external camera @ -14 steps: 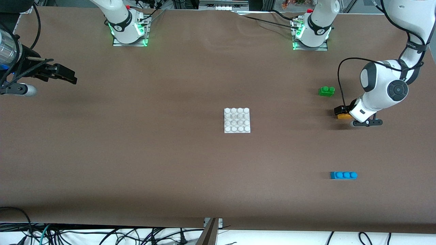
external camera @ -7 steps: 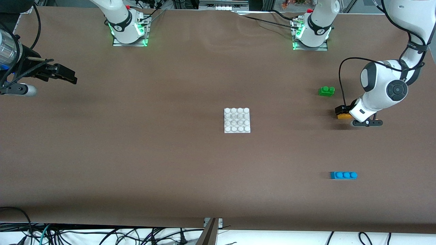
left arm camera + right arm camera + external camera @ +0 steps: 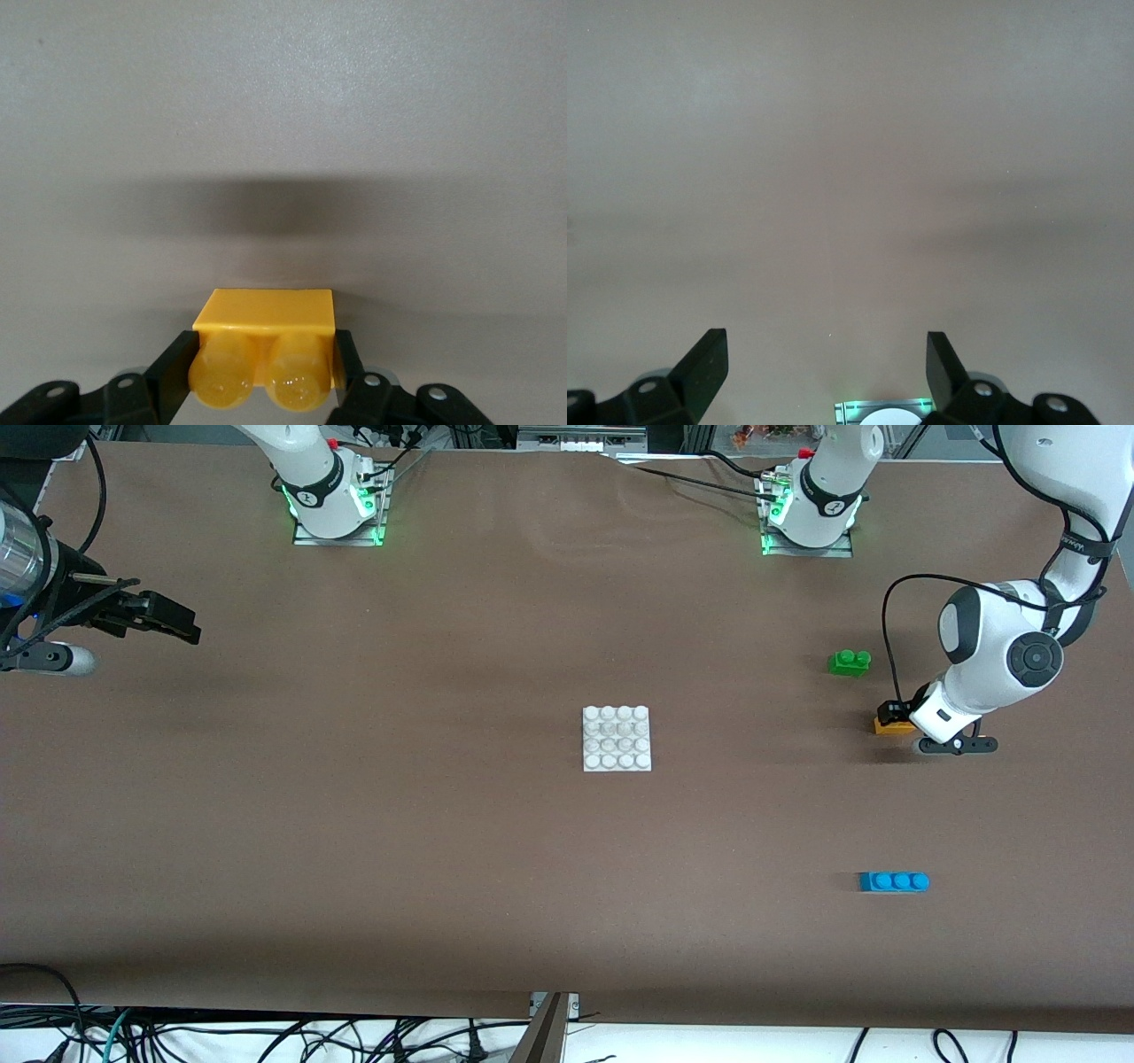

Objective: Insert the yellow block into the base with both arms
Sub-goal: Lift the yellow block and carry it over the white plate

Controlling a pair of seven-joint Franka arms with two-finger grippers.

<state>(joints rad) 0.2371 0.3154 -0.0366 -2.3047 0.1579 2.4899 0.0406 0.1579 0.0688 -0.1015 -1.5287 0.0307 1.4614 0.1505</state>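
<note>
Since a second ago the left gripper (image 3: pixel 264 376) fingers have closed onto the one small orange-yellow plastic two-stud block (image 3: pixel 264 341); the waiting right gripper (image 3: pixel 827 367) fingers stay wide over the brown worktop (image 3: pixel 399 850).

From the front I can only catch a sliver of the yellow block (image 3: pixel 893 727) under the left gripper (image 3: pixel 897 716), and my left wrist view shows both its studs whole.

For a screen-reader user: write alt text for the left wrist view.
The left gripper is shut on the yellow block, one black finger pressed to each end of it, its two round studs facing the camera. The block sits on the plain brown table, casting a soft shadow on it.
</note>
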